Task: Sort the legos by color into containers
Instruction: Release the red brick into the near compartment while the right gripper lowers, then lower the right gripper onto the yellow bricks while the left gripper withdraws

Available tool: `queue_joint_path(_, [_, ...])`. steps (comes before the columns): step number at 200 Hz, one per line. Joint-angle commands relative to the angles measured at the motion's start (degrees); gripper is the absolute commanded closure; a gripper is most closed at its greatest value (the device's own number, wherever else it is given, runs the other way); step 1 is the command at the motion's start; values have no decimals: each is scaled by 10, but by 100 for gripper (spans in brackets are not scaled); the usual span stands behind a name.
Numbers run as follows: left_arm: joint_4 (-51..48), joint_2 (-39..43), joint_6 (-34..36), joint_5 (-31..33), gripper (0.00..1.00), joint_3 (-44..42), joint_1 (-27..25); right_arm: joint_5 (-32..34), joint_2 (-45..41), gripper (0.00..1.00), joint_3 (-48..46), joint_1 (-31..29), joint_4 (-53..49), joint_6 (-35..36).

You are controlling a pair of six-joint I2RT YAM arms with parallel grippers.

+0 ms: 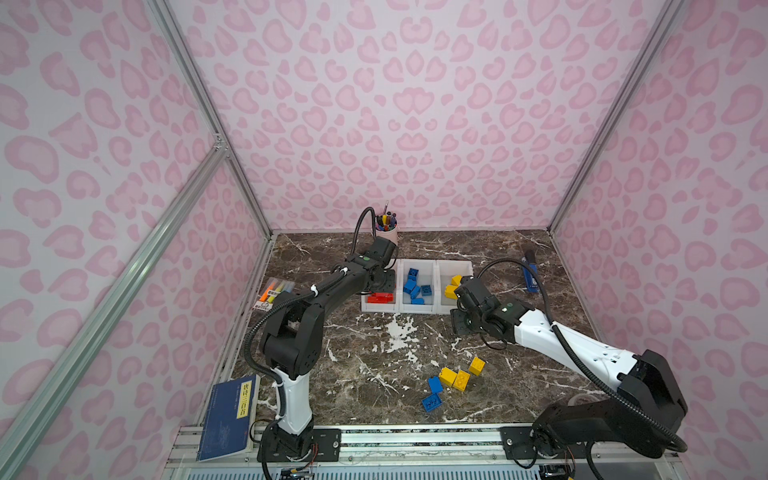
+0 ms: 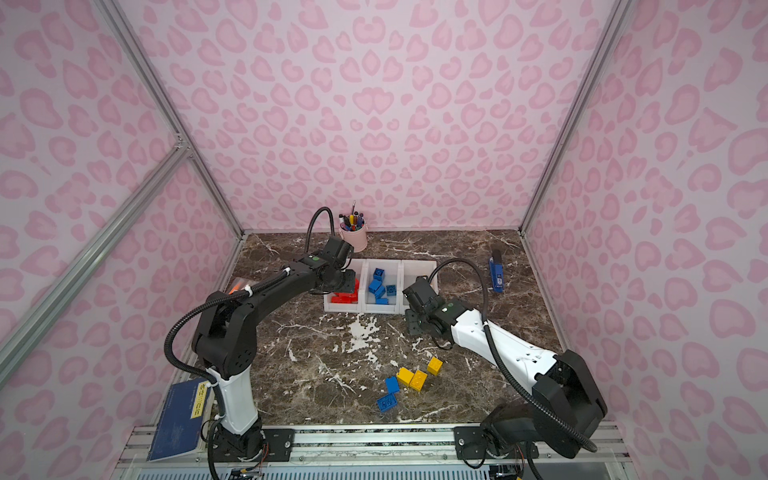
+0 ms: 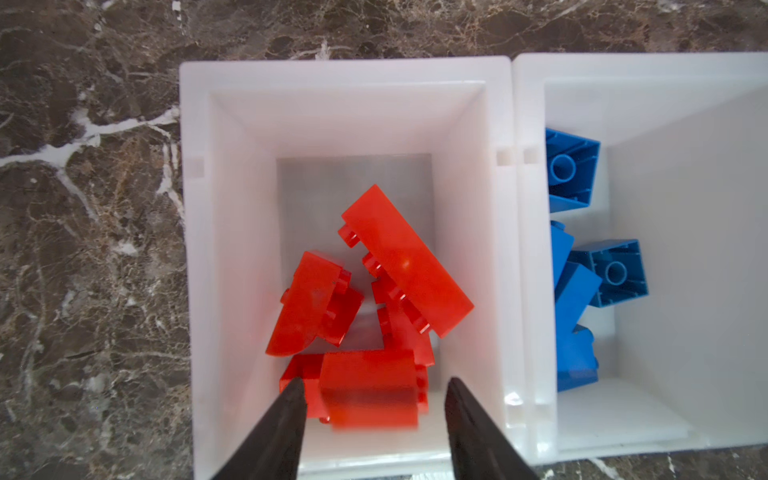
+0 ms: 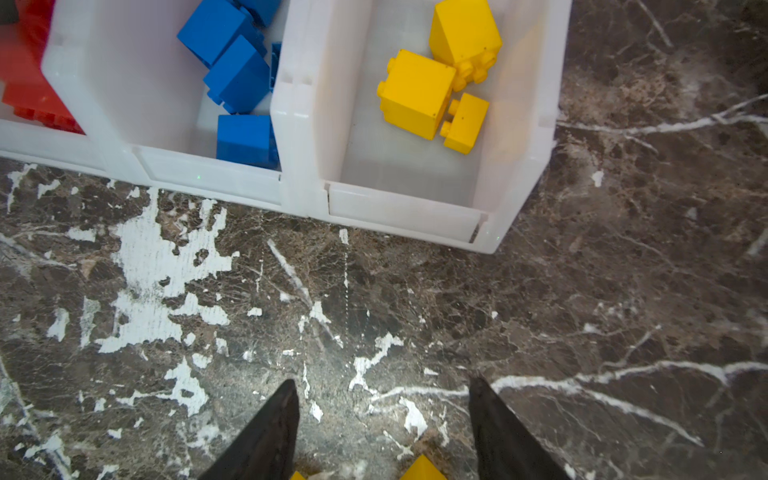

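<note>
We see glossy, hard plastic legos [image 3: 407, 262], smooth white plastic containers [image 3: 345, 68], and a marble-look table [image 4: 582, 311], its dark finish scuffed white in patches.

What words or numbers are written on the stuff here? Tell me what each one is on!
No text here is clear enough to quote.
Yellow strip on the blue book: dark characters, too small to read.
White label on the highlighter pack: too blurred to read.
White sticker on the blue stapler: too small to read.
Bricks and bins: no writing seen.
</note>
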State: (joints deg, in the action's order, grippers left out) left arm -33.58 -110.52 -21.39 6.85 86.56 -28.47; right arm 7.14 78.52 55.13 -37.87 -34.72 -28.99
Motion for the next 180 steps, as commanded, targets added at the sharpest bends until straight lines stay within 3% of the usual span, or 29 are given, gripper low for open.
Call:
queue_joint_path(1, [5,3,5,3,38,1,1,15,-15,34,-16,-2,-16,-21])
queue_joint_path(87, [67,107,-32,-16,35,-123,1,83,-71,32,-62,-60,-86,-136])
queue_joint_path(180, [92,212,-56,-24,34,-250,-1,65,-96,32,-143,-74,-67,-255])
